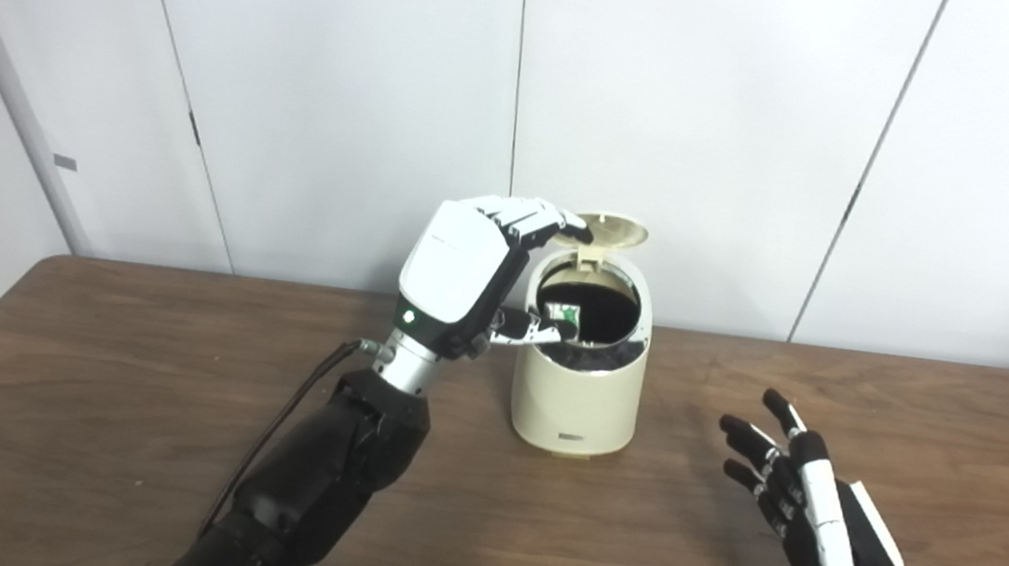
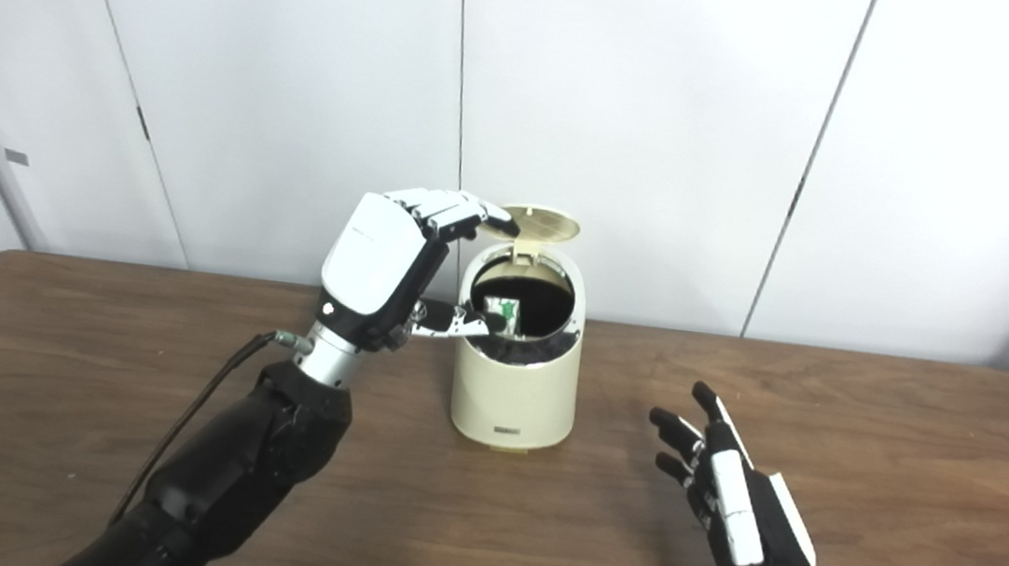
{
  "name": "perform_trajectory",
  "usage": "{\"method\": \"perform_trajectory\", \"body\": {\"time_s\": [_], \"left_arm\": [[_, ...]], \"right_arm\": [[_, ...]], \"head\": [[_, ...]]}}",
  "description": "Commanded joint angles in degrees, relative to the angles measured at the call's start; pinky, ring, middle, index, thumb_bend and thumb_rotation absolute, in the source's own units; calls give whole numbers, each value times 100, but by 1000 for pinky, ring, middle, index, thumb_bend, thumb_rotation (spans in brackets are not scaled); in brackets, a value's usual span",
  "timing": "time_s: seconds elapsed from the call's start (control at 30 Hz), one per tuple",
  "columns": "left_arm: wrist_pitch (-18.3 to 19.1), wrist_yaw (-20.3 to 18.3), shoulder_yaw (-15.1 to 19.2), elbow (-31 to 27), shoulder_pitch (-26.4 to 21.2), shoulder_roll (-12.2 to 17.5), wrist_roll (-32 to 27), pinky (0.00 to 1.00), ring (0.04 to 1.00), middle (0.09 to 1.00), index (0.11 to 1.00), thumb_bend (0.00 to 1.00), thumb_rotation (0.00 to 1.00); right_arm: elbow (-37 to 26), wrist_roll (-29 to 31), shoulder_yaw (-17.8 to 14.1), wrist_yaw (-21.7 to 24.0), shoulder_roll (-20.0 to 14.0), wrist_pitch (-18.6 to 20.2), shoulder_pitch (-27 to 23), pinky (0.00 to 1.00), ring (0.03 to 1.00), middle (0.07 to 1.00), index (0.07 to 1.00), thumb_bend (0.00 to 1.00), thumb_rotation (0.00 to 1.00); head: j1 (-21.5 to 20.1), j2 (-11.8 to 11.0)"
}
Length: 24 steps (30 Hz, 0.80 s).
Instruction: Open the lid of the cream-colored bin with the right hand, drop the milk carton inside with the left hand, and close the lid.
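The cream-colored bin (image 1: 577, 394) stands mid-table with its round lid (image 1: 611, 230) tipped up at the back. Inside the dark opening a small white and green milk carton (image 1: 565, 313) shows against the left wall. My left hand (image 1: 468, 270) hovers at the bin's left rim, its fingers (image 1: 549, 219) arched over the opening near the lid and the thumb down by the rim beside the carton; nothing is clasped between them. My right hand (image 1: 805, 502) rests low over the table to the right of the bin, open, fingers spread, apart from the bin.
The bin stands on a brown wooden table (image 1: 81, 389) with white wall panels (image 1: 346, 98) behind it. A black cable (image 1: 284, 419) runs along my left forearm.
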Motion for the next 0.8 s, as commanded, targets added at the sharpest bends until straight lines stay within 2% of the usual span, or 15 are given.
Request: {"method": "perform_trajectory", "body": {"time_s": [0.0, 0.13, 0.27, 0.37, 0.47, 0.63, 0.67, 0.77], "left_arm": [[-238, 425, -28, -76, -282, 107, -85, 359, 401, 483, 495, 520, 1], [-261, 903, -315, -92, -330, 234, -222, 339, 403, 487, 489, 480, 0], [-259, 1057, -364, -301, -275, 311, -354, 328, 404, 505, 501, 476, 0], [-259, 653, -154, -807, -1, 279, -766, 335, 411, 525, 499, 475, 0], [-212, 114, 161, -1373, 384, 115, -1320, 357, 426, 508, 486, 478, 0], [993, -1127, 933, -2649, 1232, -359, -2511, 321, 417, 507, 492, 476, 0], [1229, -1316, 1094, -2824, 1366, -453, -2760, 312, 408, 497, 500, 475, 0], [1797, -1695, 1576, -3051, 1680, -673, -3320, 309, 414, 502, 503, 475, 0]], "right_arm": [[-182, 47, -38, -7, 5, -54, -126, 866, 906, 830, 954, 682, 920], [-165, 47, -42, 21, -24, -58, -133, 860, 912, 836, 959, 690, 919], [-141, 35, -37, 38, -49, -106, -133, 860, 906, 840, 963, 685, 929], [-181, 21, -27, 41, -64, -95, -181, 850, 895, 840, 961, 670, 940], [-221, 36, -40, 18, -47, -37, -277, 845, 888, 841, 961, 662, 944], [-186, 24, -41, 39, -79, -59, -611, 827, 881, 850, 929, 652, 934], [-188, 13, -33, 45, -88, -52, -692, 813, 871, 847, 891, 652, 929], [-199, -52, 16, 37, -103, 12, -964, 801, 867, 851, 855, 640, 920]], "head": [[4, 1], [11, 18], [11, 18], [14, 49], [8, 48], [7, 25], [7, 23], [-18, 10]]}}
